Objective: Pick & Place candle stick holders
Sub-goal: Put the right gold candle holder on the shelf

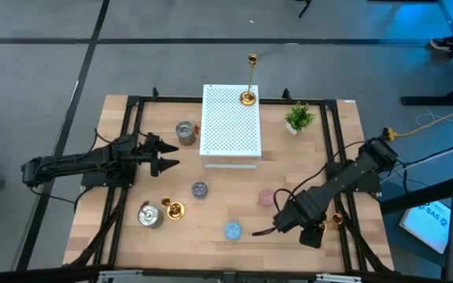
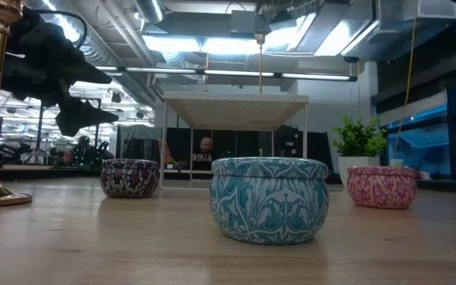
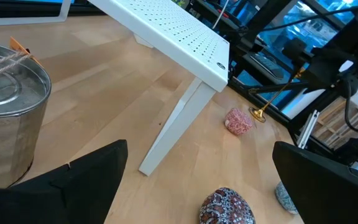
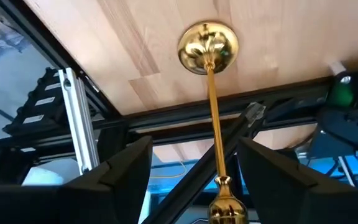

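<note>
Over at the right front corner of the worktop [image 1: 234, 185], the right pincer [image 1: 321, 228] hangs low with its 2 dark fingers [image 4: 123, 174] spread apart on either side of a tall thin gold candle stick holder [image 4: 211, 93], whose round base sits on the wood at the worktop's edge; the fingers flank the stem without visibly touching it. The left pincer [image 1: 167, 155] waits at the left side, fingers wide open and empty, pointing toward the white perforated box [image 1: 230, 124].

A second tall gold holder [image 1: 250, 79] stands on the box's far right corner. Beside the box's left edge is a silvery cup [image 1: 185, 132]; near the front left stand another silvery cup [image 1: 149, 215] and a tall gold holder [image 1: 174, 208]. 3 small patterned tins (dark [image 1: 200, 189], pink [image 1: 267, 196], teal [image 1: 233, 230]) lie across the front. A small potted plant [image 1: 298, 118] stands far right. No lettering is readable anywhere.
</note>
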Tool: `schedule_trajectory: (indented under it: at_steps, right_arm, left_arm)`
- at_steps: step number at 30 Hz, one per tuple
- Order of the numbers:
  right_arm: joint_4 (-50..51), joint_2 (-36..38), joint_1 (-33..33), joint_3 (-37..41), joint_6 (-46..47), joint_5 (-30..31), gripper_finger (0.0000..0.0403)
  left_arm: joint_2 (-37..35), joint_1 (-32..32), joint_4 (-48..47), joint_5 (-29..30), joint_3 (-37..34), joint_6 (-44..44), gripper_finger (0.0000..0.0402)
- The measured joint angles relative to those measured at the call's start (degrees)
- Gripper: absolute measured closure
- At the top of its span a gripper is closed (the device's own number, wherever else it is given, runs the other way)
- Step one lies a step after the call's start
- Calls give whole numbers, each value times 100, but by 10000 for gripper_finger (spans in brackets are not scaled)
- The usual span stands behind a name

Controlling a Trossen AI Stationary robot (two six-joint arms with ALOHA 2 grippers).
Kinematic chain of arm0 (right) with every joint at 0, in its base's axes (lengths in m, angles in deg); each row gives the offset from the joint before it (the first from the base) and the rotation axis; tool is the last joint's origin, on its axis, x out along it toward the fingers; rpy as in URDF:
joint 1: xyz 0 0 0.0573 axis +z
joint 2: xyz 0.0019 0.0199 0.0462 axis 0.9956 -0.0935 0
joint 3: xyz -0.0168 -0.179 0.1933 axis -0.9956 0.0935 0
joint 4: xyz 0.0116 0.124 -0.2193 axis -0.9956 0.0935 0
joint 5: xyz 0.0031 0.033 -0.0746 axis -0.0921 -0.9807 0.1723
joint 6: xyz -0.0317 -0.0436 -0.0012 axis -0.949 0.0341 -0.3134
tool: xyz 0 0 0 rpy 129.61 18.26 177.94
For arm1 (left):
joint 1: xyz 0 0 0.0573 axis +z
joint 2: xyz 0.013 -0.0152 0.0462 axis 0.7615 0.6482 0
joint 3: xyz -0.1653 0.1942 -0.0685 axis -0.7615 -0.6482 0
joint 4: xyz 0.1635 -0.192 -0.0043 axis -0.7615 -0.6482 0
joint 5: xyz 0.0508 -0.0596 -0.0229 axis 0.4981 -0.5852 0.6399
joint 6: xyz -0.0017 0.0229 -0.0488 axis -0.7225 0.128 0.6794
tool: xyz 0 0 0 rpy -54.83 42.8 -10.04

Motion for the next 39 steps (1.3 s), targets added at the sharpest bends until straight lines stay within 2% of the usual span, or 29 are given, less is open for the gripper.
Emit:
schedule_trajectory:
  at_steps: [2, 6, 11, 15, 19, 27, 35, 39]
  right_arm:
    - [9, 203, -3, -28, -42, 82, 164]
    - [2, 794, 33, -314, 391, 899, 178]
    - [3, 1670, 330, -577, 2108, 1596, 202]
    - [21, 2063, 808, -555, 3475, 1507, 210]
    - [4, 2083, 1408, -542, 4236, 952, 210]
    - [7, 1832, 2487, -540, 5613, 1057, 211]
    - [-161, 1240, 3080, -538, 6271, 1812, 210]
    - [-161, 976, 3216, -538, 6918, 1966, 209]
  left_arm:
    - [0, 0, -2, 0, -1, 0, 2]
    - [0, -1, 0, -1, 0, 0, 2]
    - [0, 1, 0, 1, 0, 0, 2]
    - [0, 1, 0, 0, 2, 0, 2]
    - [0, -1, 0, -1, 0, 0, 2]
    - [0, 0, 0, 1, 0, 0, 2]
    - [0, 1, 0, 0, -1, 0, 2]
    - [0, -1, 0, 0, -1, 0, 2]
